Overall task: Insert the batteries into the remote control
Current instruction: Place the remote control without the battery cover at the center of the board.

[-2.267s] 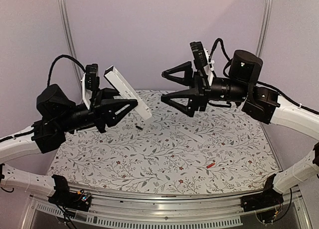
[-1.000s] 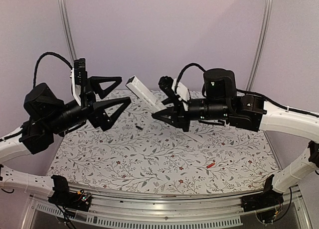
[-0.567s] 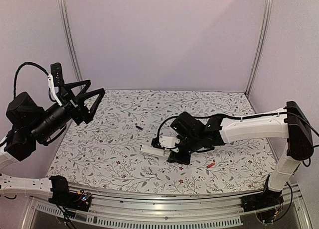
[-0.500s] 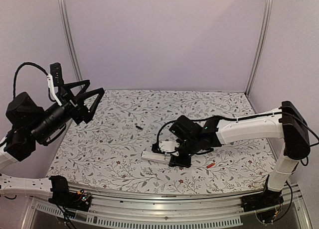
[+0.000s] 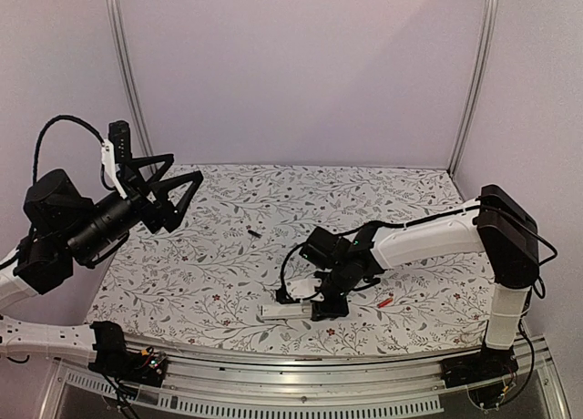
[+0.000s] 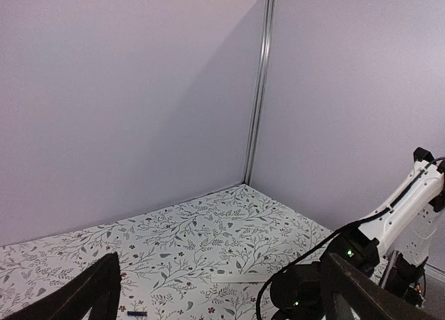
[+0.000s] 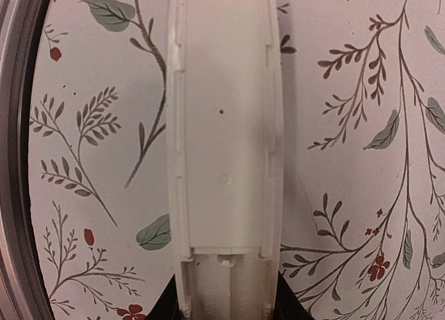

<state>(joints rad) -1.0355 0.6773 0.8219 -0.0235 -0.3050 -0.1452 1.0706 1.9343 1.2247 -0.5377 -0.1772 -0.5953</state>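
Between the fingers of the right gripper: the remote control, caught at one end, the rest of the white bar reaching straight out past the fingertips.
Right gripper's hold: clamped on the remote control, with one dark finger against each long edge.
Remote's pose: level and low at the floral cloth, alongside the front rail; whether it rests on the cloth cannot be told.
Face toward the wrist camera: plain white, with ribbed long edges.
Red-orange battery: on the cloth to the right gripper's right, near it but apart.
Black battery: on the cloth beyond the right gripper, toward the far left and well apart from it; it lies between the two grippers.
Left gripper: raised above the cloth's left side, its fingers spread wide with nothing between them.
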